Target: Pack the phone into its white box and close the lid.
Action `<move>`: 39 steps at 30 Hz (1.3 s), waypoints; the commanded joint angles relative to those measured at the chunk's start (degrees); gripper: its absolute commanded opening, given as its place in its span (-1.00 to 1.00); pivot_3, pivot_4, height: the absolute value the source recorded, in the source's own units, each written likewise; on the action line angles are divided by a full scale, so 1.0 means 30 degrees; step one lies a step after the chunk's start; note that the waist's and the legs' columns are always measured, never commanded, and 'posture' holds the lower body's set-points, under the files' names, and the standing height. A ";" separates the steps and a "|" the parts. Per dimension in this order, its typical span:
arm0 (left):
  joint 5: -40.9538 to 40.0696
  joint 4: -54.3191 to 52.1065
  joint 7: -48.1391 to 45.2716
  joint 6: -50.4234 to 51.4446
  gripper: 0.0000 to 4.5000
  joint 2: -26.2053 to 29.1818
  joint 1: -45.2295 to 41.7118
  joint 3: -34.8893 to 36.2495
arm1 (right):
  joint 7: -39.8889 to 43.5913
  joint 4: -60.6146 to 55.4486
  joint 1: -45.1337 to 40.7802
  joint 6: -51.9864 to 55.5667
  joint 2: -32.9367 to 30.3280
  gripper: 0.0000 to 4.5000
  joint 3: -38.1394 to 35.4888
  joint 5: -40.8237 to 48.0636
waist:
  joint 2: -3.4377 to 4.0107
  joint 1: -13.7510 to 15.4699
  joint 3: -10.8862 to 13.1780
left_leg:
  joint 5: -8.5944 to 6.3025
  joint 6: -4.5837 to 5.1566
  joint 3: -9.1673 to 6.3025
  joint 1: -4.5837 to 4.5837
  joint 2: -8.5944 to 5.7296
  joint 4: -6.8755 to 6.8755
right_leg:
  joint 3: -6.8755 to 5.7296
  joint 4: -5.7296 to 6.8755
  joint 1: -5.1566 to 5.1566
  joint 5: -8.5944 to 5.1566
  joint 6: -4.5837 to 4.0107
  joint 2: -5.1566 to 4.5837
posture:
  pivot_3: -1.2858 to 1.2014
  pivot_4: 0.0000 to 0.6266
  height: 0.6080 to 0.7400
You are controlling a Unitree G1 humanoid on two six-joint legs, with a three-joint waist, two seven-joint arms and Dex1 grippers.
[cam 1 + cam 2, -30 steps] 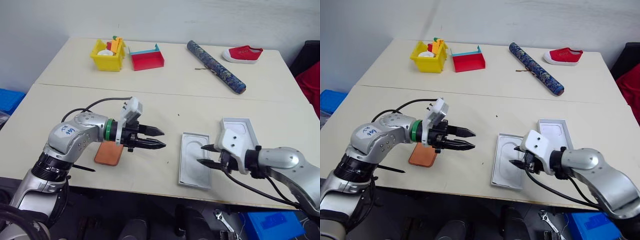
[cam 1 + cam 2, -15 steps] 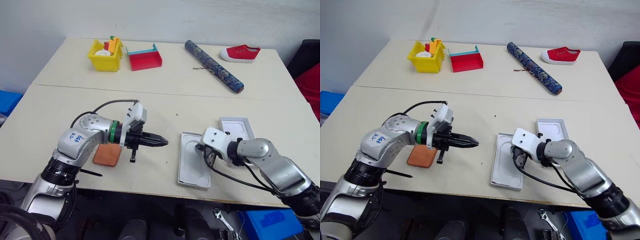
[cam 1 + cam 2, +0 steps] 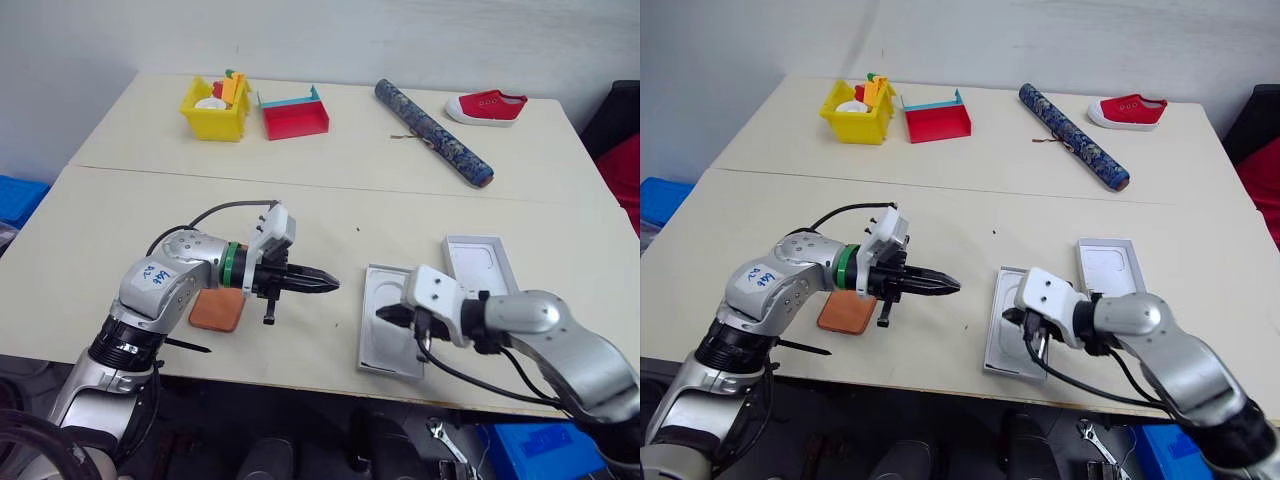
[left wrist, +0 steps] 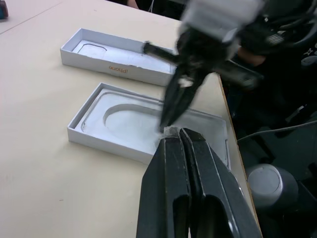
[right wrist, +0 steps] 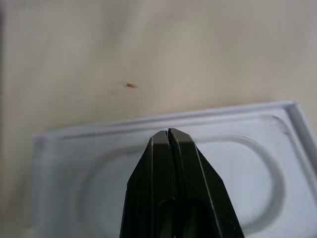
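Observation:
The orange phone (image 3: pixel 215 311) lies flat on the table, partly under my left forearm. My left gripper (image 3: pixel 335 284) is shut and empty, pointing right across the bare table towards the white box (image 3: pixel 372 345). That box lies open near the table's front edge, and a white insert with an oval hollow (image 4: pixel 130 120) fills its floor. My right gripper (image 3: pixel 380 313) is shut and empty, its tips just over the box's left part (image 5: pixel 167 133). The lid (image 3: pixel 482 262) lies upside down behind the box to the right, partly hidden by my right arm.
At the back of the table stand a yellow bin (image 3: pixel 213 108), a red tray (image 3: pixel 295 117), a blue patterned roll (image 3: pixel 432 132) and a red shoe (image 3: pixel 485 106). The table's front edge (image 3: pixel 300 385) runs close under the white box.
Both grippers have gone from open to shut with nothing in them. My right gripper shifted a little left over the white box. The phone, box and lid lie where they were.

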 commanded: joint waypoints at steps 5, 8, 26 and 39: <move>-0.0019 -0.0816 -0.0302 0.0166 -0.99 -0.0248 0.0113 0.0289 | 0.0845 -0.0685 0.2133 -0.0706 -0.1921 -1.00 0.0037 -0.0304 | -0.0004 -0.0041 0.0000 | -0.0003 0.0008 0.0001 0.0006 -0.0002 0.0005 | 0.0005 0.0000 0.0009 0.0002 0.0003 -0.0001 | 0.03 -0.52 1.00; 0.0028 -0.0790 -0.0426 0.0264 -0.99 -0.0275 0.0067 0.0305 | 0.0565 -0.0028 0.2547 -0.1684 -0.1952 -1.00 0.0766 -0.1423 | -0.0005 -0.0071 0.0000 | -0.0003 0.0006 0.0002 0.0018 0.0005 0.0003 | 0.0006 0.0010 0.0009 0.0002 0.0003 0.0006 | 0.03 -0.52 1.00; -0.1783 -0.0956 -0.0456 0.3855 -0.72 0.2471 0.1778 0.3265 | 0.2018 -0.1245 0.1965 -0.3217 -0.0406 -1.00 -0.4140 0.3728 | 0.0007 -0.0189 0.0007 | -0.0004 0.0004 0.0006 0.0042 0.0012 0.0003 | 0.0019 0.0022 0.0016 0.0002 0.0003 0.0014 | 0.03 -0.52 1.00; -0.2795 0.5517 -0.3462 0.6987 0.99 1.0118 0.5864 0.8635 | 0.3541 0.0961 -0.0949 -0.4360 -0.0044 -1.00 -0.2344 0.3737 | 0.0021 -0.0125 0.0023 | -0.0022 0.0027 0.0018 0.0051 0.0015 -0.0013 | 0.0012 0.0019 0.0014 -0.0011 -0.0018 0.0012 | 0.03 -0.52 1.00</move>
